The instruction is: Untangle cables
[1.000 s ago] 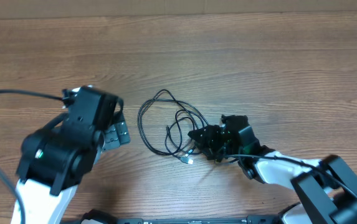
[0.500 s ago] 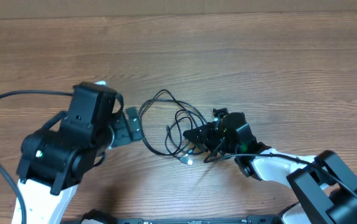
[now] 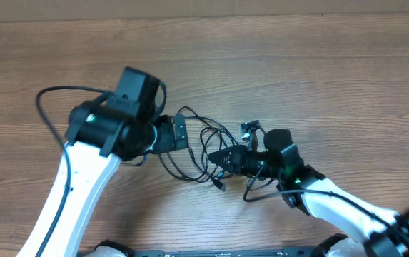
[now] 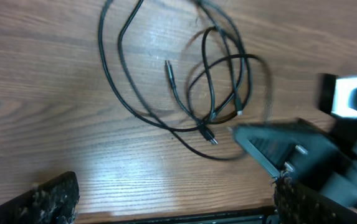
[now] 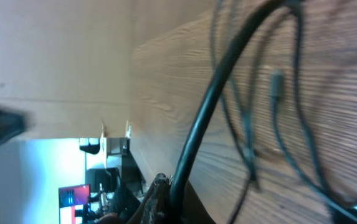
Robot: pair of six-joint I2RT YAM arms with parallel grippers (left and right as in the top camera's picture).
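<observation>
No legible text or markings

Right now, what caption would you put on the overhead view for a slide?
Right gripper shut on the tangled black cables; left gripper hovers open at the tangle's left edge.

The cables (image 4: 200, 126) lie in a tangle of overlapping loops on the worktop (image 3: 311, 78), near its middle. The left end effector (image 3: 178, 134) sits at the tangle's left edge, over the outer loop. The right end effector (image 3: 217, 158) meets the tangle from the right, with one strand caught at its tip. A plug end (image 3: 220, 185) lies on the tangle's near side.
</observation>
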